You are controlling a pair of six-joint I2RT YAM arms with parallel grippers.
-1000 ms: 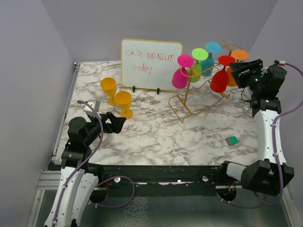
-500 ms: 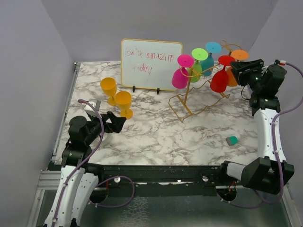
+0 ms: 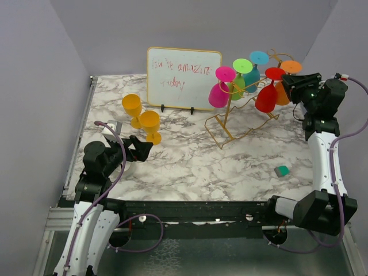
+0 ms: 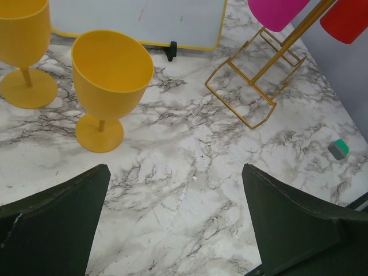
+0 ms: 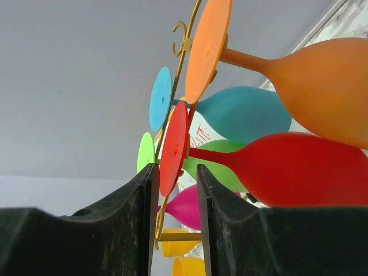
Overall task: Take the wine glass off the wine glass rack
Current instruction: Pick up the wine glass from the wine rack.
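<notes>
The gold wire wine glass rack [image 3: 230,123] stands at the back right with several coloured glasses hanging bowl-down. The red glass [image 3: 265,99] and orange glass [image 3: 282,92] hang at its right end. My right gripper [image 3: 291,86] is level with them, right beside their feet. In the right wrist view its jaws [image 5: 175,172] stand narrowly apart, and the lower rim of the red glass's foot [image 5: 174,144] shows in the gap; I cannot tell whether they touch it. The red bowl [image 5: 293,167] lies to the right. My left gripper [image 3: 144,148] is open and empty [image 4: 175,172] over the marble.
Two yellow glasses [image 3: 131,106] [image 3: 150,123] stand upright at the left, just beyond my left gripper [image 4: 112,75]. A white dry-erase board [image 3: 184,77] stands at the back. A small teal block [image 3: 281,171] lies at the front right. Grey walls close in both sides.
My right gripper has shifted slightly to the right beside the rack. The glasses and the left arm have not moved.
</notes>
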